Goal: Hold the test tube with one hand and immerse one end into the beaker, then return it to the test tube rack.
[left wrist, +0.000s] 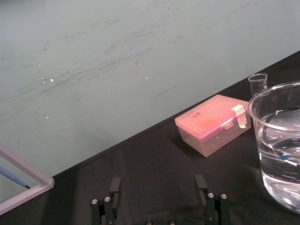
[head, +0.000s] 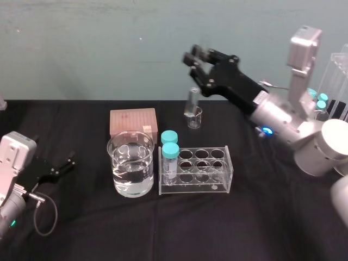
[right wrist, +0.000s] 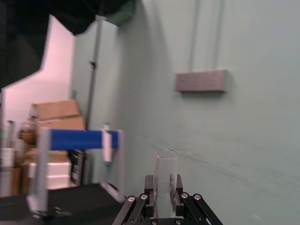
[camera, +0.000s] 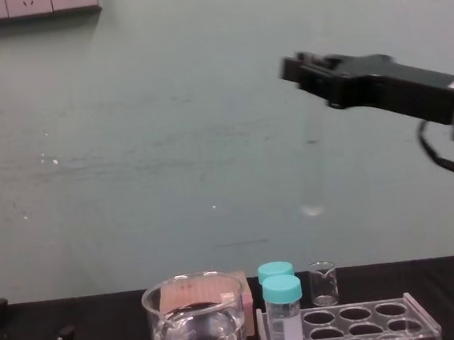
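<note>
One test tube [head: 191, 102] clamped in right gripper [head: 199, 76], aloft behind one test tube rack [head: 197, 188] holding two vials [head: 171, 151]; one beaker [head: 123, 179] beside the rack; chest view shows the tube's height, head view cannot; left gripper [head: 69, 163] parked, fingers splayed.

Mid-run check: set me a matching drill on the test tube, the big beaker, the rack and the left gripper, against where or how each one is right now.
Things:
1. test tube
2. beaker
3. test tube rack
4. left gripper

States:
A. open, low at the left side of the table
B. two teal-capped vials in its left-end holes
C. part filled with clear liquid
D. clamped in the right gripper, up above the table

Pairs: 1-D, 2-C, 3-B, 4-A
</note>
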### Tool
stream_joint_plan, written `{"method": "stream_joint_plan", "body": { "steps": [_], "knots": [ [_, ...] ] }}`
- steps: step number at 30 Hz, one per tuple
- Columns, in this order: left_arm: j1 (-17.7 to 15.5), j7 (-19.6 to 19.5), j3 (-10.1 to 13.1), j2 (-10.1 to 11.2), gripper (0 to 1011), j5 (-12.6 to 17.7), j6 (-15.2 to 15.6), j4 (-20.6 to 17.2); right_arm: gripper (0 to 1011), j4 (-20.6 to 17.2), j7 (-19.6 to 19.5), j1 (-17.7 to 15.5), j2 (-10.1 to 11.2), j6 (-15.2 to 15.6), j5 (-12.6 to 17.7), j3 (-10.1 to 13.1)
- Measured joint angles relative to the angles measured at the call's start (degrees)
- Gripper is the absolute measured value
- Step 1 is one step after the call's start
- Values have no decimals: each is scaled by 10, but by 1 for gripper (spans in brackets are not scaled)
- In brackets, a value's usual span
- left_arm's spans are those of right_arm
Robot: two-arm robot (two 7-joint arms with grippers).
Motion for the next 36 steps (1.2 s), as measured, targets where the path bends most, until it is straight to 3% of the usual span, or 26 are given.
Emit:
{"method": "stream_joint_plan", "body": {
  "steps": [13, 36],
  "knots": [
    [0, 0, 0, 0, 1000, 0, 0, 0, 230, 38, 81, 43, -51, -11, 45, -69],
    [0, 0, 0, 0, 1000, 0, 0, 0, 231, 147, 95, 69, -77, -13, 48, -116]
  ]
}}
